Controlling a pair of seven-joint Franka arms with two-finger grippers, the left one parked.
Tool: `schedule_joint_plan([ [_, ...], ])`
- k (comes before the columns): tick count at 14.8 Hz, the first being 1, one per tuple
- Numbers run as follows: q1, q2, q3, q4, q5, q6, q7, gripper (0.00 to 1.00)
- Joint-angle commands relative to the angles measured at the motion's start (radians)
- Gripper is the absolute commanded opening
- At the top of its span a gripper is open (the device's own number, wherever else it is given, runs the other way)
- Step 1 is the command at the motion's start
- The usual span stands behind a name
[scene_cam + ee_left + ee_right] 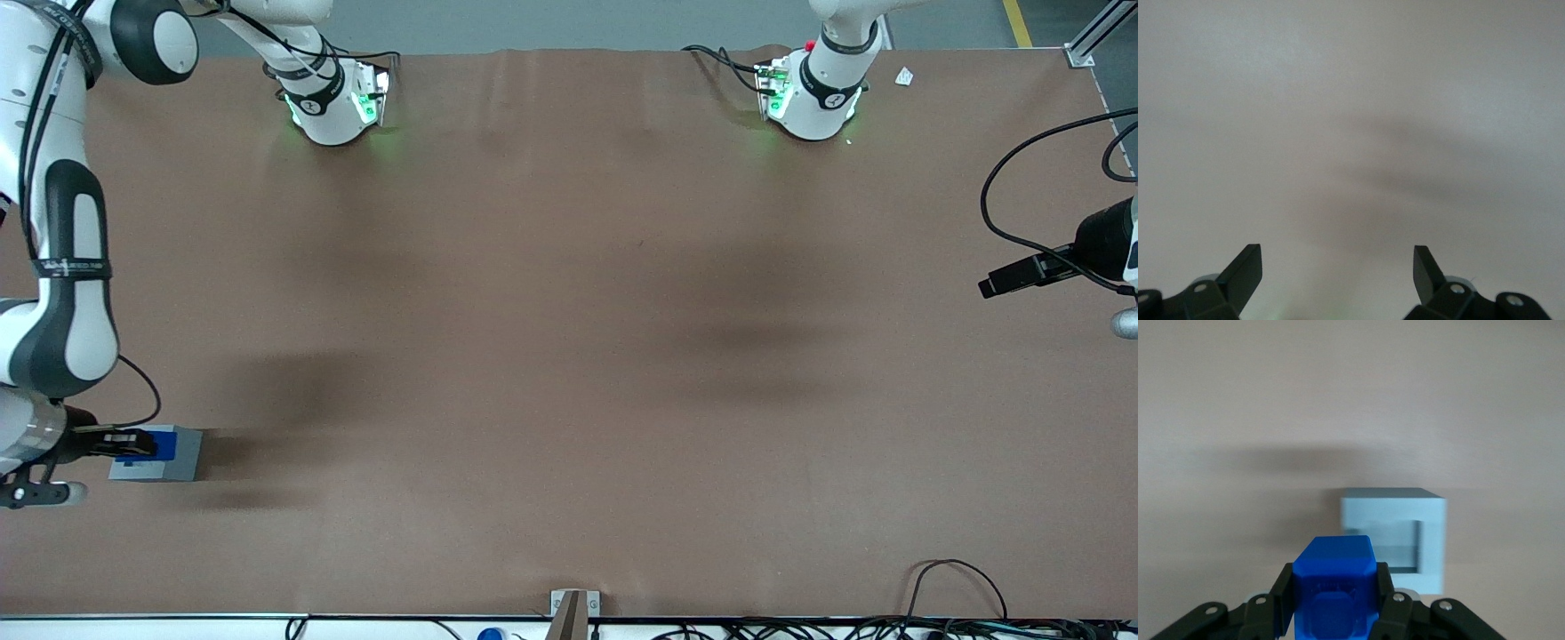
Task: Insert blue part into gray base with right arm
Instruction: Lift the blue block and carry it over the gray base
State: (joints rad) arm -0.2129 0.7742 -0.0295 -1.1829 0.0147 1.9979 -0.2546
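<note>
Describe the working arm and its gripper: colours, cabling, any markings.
The right arm is white with rounded links, dark gray-black joint bands and black cables running along it; one dark band carries small pale lettering, too small to read. Its base glows green. The gripper, near the table's working-arm end, is black with two angular fingers and pale round screw heads on its body.

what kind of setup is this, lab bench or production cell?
Most likely a robotics lab bench. A bare brown table carries two white arm bases with loose cables at its edges. The only workpieces are a blue part, held in the right arm's gripper, and a gray base beside it.
</note>
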Motion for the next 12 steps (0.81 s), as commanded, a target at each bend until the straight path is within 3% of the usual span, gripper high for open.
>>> schedule_joint_plan([
  [1, -0.045, 0.008, 0.019, 0.000, 0.014, 0.033, -0.031, 0.00],
  [12, -0.051, 0.033, 0.017, -0.009, 0.037, 0.094, -0.032, 0.00],
])
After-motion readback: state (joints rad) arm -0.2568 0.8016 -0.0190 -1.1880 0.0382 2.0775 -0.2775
